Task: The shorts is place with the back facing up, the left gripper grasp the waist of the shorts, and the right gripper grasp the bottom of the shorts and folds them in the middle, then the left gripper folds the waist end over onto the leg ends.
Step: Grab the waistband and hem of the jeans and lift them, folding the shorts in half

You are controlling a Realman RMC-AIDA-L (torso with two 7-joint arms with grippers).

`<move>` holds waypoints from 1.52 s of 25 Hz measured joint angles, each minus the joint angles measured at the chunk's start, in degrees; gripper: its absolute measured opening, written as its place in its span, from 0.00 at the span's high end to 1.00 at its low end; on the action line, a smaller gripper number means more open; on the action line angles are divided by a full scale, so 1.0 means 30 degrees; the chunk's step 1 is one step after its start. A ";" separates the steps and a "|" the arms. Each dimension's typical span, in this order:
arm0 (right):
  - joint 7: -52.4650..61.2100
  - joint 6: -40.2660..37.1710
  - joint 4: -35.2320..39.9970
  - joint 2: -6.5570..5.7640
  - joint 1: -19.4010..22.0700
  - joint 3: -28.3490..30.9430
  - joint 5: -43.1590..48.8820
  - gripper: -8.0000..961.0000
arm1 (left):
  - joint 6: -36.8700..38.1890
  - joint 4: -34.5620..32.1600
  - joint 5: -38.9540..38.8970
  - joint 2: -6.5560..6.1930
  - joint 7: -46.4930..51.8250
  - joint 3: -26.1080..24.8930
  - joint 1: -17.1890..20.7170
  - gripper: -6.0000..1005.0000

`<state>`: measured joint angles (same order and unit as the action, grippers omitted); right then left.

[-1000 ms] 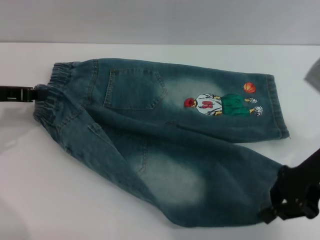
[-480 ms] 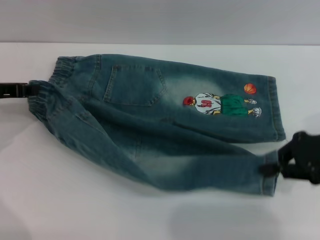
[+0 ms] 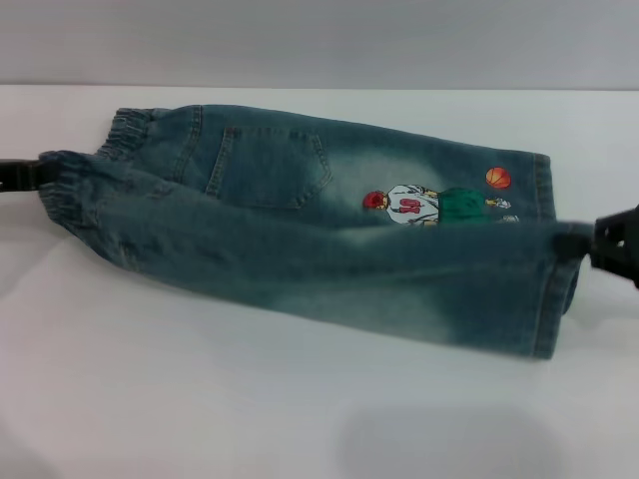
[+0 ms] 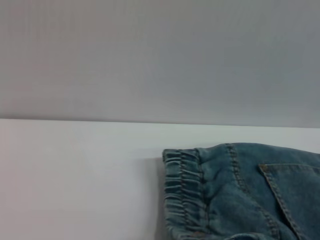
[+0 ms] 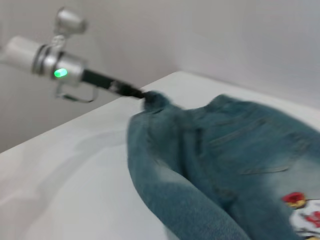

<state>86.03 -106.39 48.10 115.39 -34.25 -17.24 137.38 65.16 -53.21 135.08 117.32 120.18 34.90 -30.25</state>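
Blue faded-wash denim shorts (image 3: 300, 249) lie across the white table (image 3: 200, 399), puckered elastic waist end (image 3: 75, 190) toward the robot's left, hemmed leg ends (image 3: 549, 299) toward its right. The near leg is lifted and drawn over the far leg, its edge running across the cartoon basketball player print (image 3: 419, 205) and covering the lower part of it. One back patch pocket (image 3: 270, 170) shows on the far half.

Slim black left gripper (image 3: 35, 172) is at the left edge, pinched tight on the waistband corner; right wrist view shows its tip buried in the bunched fabric. Slim black right gripper (image 3: 599, 239) is at the right edge, closed on the bottom hem corner of the raised leg. Left wrist view shows only the far waistband (image 4: 182, 192) flat on the table.
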 joint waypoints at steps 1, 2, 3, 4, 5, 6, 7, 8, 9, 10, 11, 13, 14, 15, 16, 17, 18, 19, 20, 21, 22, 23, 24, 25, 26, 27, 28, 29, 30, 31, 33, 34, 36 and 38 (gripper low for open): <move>-0.0192 0.0209 -0.0014 0.0015 0.0159 0.0219 -0.0280 0.99 | 0.0030 -0.0421 -0.0177 0.0119 -0.0016 0.0069 0.0332 0.95; -0.0403 0.0391 -0.0017 0.0046 0.0343 0.0361 -0.0673 0.99 | 0.0047 -0.0487 -0.0248 0.0137 -0.0029 0.0078 0.0416 0.95; -0.0644 0.0518 -0.0010 0.0097 0.0566 0.0431 -0.1095 0.99 | 0.0073 -0.0554 -0.0559 0.0153 -0.0083 0.0089 0.0612 0.95; -0.0838 0.0624 0.0013 0.0127 0.0775 0.0444 -0.1548 0.99 | 0.0085 -0.0567 -0.0902 0.0160 -0.0171 0.0097 0.0814 0.95; -0.1036 0.0733 0.0033 0.0160 0.0984 0.0450 -0.1995 0.99 | 0.0084 -0.0567 -0.1291 0.0162 -0.0293 0.0100 0.0986 0.95; -0.1203 0.0844 0.0036 0.0182 0.1148 0.0458 -0.2338 0.99 | 0.0082 -0.0549 -0.1715 0.0162 -0.0476 0.0108 0.1168 0.95; -0.1296 0.0981 0.0038 0.0209 0.1265 0.0461 -0.2558 0.99 | 0.0042 -0.0482 -0.2749 0.0156 -0.1021 0.0112 0.1562 0.95; -0.1396 0.1186 0.0039 0.0271 0.1401 0.0471 -0.2802 0.99 | 0.0042 -0.0482 -0.2749 0.0156 -0.1021 0.0112 0.1562 0.95; -0.1500 0.1394 0.0041 0.0343 0.1523 0.0483 -0.3017 0.99 | 0.0023 -0.0465 -0.3225 0.0152 -0.1281 0.0109 0.1725 0.95; -0.1696 0.1696 0.0044 0.0456 0.1688 0.0488 -0.3383 0.99 | 0.0005 -0.0441 -0.3740 0.0152 -0.1600 0.0091 0.1896 0.95; -0.1891 0.1921 0.0043 0.0550 0.1841 0.0489 -0.3680 0.99 | -0.0025 -0.0390 -0.4103 0.0151 -0.1865 0.0053 0.2003 0.95; -0.2415 0.2443 0.0030 0.0740 0.2162 0.0493 -0.4391 0.99 | -0.0140 -0.0223 -0.4837 0.0148 -0.2438 -0.0028 0.2188 0.95; -0.2768 0.2872 -0.0066 0.0857 0.2407 0.0485 -0.4827 0.99 | -0.0279 -0.0071 -0.5337 0.0143 -0.2786 -0.0058 0.2293 0.95; -0.2768 0.2872 -0.0066 0.0857 0.2407 0.0485 -0.4827 0.99 | -0.0403 0.0060 -0.5752 0.0139 -0.3088 -0.0071 0.2386 0.95; -0.2892 0.3064 -0.0117 0.0892 0.2508 0.0487 -0.4959 0.99 | -0.0550 0.0185 -0.6216 0.0126 -0.3348 -0.0079 0.2463 0.95; -0.2954 0.3148 -0.0132 0.0911 0.2548 0.0493 -0.4991 0.99 | -0.0646 0.0284 -0.6572 0.0120 -0.3577 -0.0086 0.2526 0.95; -0.3049 0.3243 -0.0147 0.0942 0.2609 0.0499 -0.5036 0.99 | -0.0699 0.0342 -0.6790 0.0118 -0.3706 -0.0092 0.2573 0.95; -0.3162 0.3336 -0.0150 0.0972 0.2661 0.0500 -0.5115 0.99 | -0.0754 0.0393 -0.7021 0.0115 -0.3817 -0.0095 0.2618 0.95; -0.3322 0.3414 -0.0161 0.1018 0.2749 0.0500 -0.5278 0.99 | -0.0777 0.0418 -0.7156 0.0115 -0.3891 -0.0096 0.2647 0.95; -0.3546 0.3518 -0.0193 0.1068 0.2855 0.0499 -0.5500 0.99 | -0.0788 0.0433 -0.7309 0.0117 -0.3978 -0.0097 0.2686 0.95; -0.3769 0.3601 -0.0292 0.1095 0.2978 0.0472 -0.5771 0.99 | -0.0790 0.0468 -0.7424 0.0123 -0.4041 -0.0099 0.2736 0.95; -0.3982 0.3668 -0.0491 0.1096 0.3052 0.0463 -0.5976 0.99 | -0.0785 0.0513 -0.7582 0.0132 -0.4124 -0.0088 0.2814 0.95; -0.4171 0.3717 -0.0691 0.1080 0.3095 0.0460 -0.6129 0.99 | -0.0769 0.0541 -0.7680 0.0136 -0.4172 -0.0080 0.2873 0.95; -0.4254 0.3746 -0.0835 0.1059 0.3107 0.0461 -0.6191 0.99 | -0.0726 0.0567 -0.7830 0.0139 -0.4240 -0.0037 0.2971 0.95; -0.4362 0.3785 -0.0968 0.1031 0.3115 0.0465 -0.6238 0.99 | -0.0664 0.0580 -0.7974 0.0139 -0.4292 0.0006 0.3090 0.95; -0.4405 0.3805 -0.1027 0.1021 0.3117 0.0458 -0.6245 0.99 | -0.0612 0.0581 -0.8065 0.0141 -0.4314 0.0027 0.3163 0.95; -0.4422 0.3840 -0.1031 0.1021 0.3119 0.0406 -0.6248 0.99 | -0.0537 0.0580 -0.8137 0.0147 -0.4319 0.0049 0.3259 0.95; -0.4439 0.3864 -0.1034 0.1029 0.3120 0.0305 -0.6248 0.99 | -0.0451 0.0580 -0.8188 0.0157 -0.4323 0.0067 0.3348 0.95; -0.4439 0.3864 -0.1034 0.1029 0.3120 0.0305 -0.6248 0.99 | -0.0382 0.0580 -0.8195 0.0162 -0.4329 0.0066 0.3395 0.95; -0.4442 0.3859 -0.1048 0.1031 0.3105 0.0269 -0.6242 0.99 | -0.0280 0.0581 -0.8208 0.0167 -0.4347 0.0066 0.3463 0.95; -0.4446 0.3813 -0.1107 0.1030 0.3051 0.0163 -0.6205 0.99 | -0.0120 0.0580 -0.8227 0.0169 -0.4389 0.0065 0.3561 0.95; -0.4448 0.3804 -0.1138 0.1030 0.3028 0.0059 -0.6193 0.99 | 0.0027 0.0580 -0.8231 0.0171 -0.4453 0.0060 0.3610 0.95; -0.4450 0.3805 -0.1183 0.1031 0.2990 -0.0363 -0.6186 0.99 | 0.0235 0.0578 -0.8235 0.0173 -0.4526 0.0063 0.3626 0.95; -0.4450 0.3798 -0.1214 0.1038 0.2947 -0.0885 -0.6173 0.99 | 0.0612 0.0573 -0.8241 0.0173 -0.4562 0.0108 0.3632 0.95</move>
<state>72.68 -94.99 44.46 118.51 -25.41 -19.89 118.86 66.99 -51.49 110.36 117.84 106.50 35.22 -19.35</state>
